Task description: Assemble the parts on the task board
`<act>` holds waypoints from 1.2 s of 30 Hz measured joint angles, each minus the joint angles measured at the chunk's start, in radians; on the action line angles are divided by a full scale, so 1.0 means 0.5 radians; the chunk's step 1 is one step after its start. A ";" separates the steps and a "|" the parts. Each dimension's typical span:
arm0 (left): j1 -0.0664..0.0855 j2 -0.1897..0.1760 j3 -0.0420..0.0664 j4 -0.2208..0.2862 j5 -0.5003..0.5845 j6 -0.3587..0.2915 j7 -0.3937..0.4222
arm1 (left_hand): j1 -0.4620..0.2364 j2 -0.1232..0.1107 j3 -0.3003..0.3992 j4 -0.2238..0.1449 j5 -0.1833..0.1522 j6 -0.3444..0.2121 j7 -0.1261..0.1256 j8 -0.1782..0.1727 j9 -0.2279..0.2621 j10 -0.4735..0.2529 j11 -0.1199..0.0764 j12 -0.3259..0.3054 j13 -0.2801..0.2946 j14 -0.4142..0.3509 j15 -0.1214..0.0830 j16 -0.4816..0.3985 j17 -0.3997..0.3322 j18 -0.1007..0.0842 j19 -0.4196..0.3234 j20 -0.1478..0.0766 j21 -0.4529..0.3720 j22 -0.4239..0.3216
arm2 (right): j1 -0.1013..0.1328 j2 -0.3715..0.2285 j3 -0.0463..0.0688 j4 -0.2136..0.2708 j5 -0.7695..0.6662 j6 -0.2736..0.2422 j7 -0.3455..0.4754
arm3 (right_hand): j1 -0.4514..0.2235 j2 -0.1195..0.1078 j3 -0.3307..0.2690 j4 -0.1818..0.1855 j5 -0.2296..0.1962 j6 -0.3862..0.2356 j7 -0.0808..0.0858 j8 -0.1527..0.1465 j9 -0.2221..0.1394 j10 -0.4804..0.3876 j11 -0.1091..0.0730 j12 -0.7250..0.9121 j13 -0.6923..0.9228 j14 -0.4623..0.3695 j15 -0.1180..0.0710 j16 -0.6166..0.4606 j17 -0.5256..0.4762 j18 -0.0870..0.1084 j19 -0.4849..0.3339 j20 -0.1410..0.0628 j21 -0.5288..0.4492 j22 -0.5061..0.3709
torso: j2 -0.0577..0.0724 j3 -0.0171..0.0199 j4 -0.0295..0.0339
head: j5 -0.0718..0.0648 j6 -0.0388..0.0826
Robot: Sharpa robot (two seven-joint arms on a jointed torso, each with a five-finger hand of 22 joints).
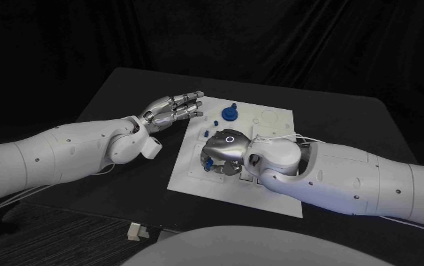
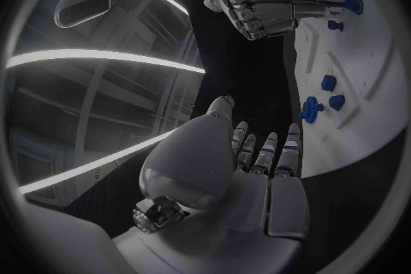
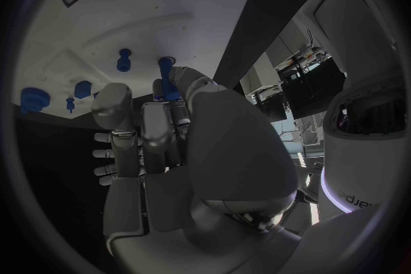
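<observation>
So my right hand (image 1: 226, 151) is curled down over the middle of the task board (image 1: 265, 200), pinching a blue part (image 3: 168, 79), while my left hand (image 1: 171, 109) hovers flat, fingers slightly spread, at the board's left edge.

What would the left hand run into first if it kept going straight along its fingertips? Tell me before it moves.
Probably the large round blue part near the task board's far edge. The left hand lies open at the board's left edge, fingers pointing across it towards that part. It is well above the board, so it might pass over.
</observation>
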 measured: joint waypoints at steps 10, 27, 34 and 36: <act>-0.001 0.005 0.000 -0.003 0.000 0.005 -0.004 | 0.003 0.003 0.000 0.000 0.000 0.000 0.000 0.000 0.000 0.000 0.000 0.000 0.000 0.000 0.000 0.000 0.000 0.001 0.000 0.000 0.000 -0.001 | -0.020 0.017 0.001 -0.021 -0.002 0.012 -0.001 | -0.002 -0.003 0.000 0.000 0.000 -0.003 0.003 -0.008 0.000 0.000 0.000 -0.007 -0.001 0.000 0.000 0.000 0.000 0.000 0.000 0.000 0.000 0.002 | 0.000 0.0000 0.000 | -0.004 0.000; -0.003 0.005 0.000 -0.004 0.000 0.010 -0.014 | 0.000 0.016 0.011 0.000 0.000 0.000 0.000 0.000 0.000 0.000 0.000 0.000 0.000 0.000 0.000 0.000 0.000 0.002 0.000 0.000 0.000 -0.006 | -0.040 0.035 0.006 -0.049 -0.003 -0.006 -0.010 | -0.068 -0.019 0.033 -0.016 -0.085 -0.184 0.012 -0.134 -0.038 -0.060 -0.026 -0.074 -0.002 -0.026 0.026 -0.038 -0.049 0.000 -0.051 0.022 -0.089 0.001 | 0.002 0.0000 0.001 | -0.001 0.000; -0.005 0.009 0.000 -0.011 0.000 0.015 -0.017 | 0.000 0.016 0.011 0.000 0.000 0.000 0.000 0.000 0.000 0.000 0.000 0.000 0.000 0.000 0.000 0.000 0.000 0.002 0.000 0.000 0.000 -0.005 | -0.049 0.014 -0.001 -0.050 -0.003 -0.004 -0.032 | -0.193 -0.022 -0.141 0.016 -0.326 -0.553 -0.079 -0.186 -0.158 -0.561 0.042 -0.258 -0.018 -0.065 0.022 -0.093 -0.144 0.000 -0.095 0.034 -0.223 0.001 | 0.001 0.0000 0.001 | -0.009 0.000; -0.007 0.011 0.000 -0.016 0.000 0.016 -0.018 | 0.000 0.016 0.011 0.000 0.000 0.000 0.000 0.000 0.000 0.000 0.000 0.000 0.000 0.000 0.000 0.000 0.000 0.002 0.000 0.000 0.000 -0.005 | -0.049 0.002 -0.001 -0.047 -0.003 -0.006 -0.037 | -0.193 -0.020 -0.282 0.064 -0.379 -0.668 -0.140 -0.186 -0.201 -0.717 0.043 -0.266 -0.017 -0.089 0.027 -0.119 -0.172 0.003 -0.098 0.034 -0.273 0.001 | 0.001 0.0000 0.001 | -0.016 0.000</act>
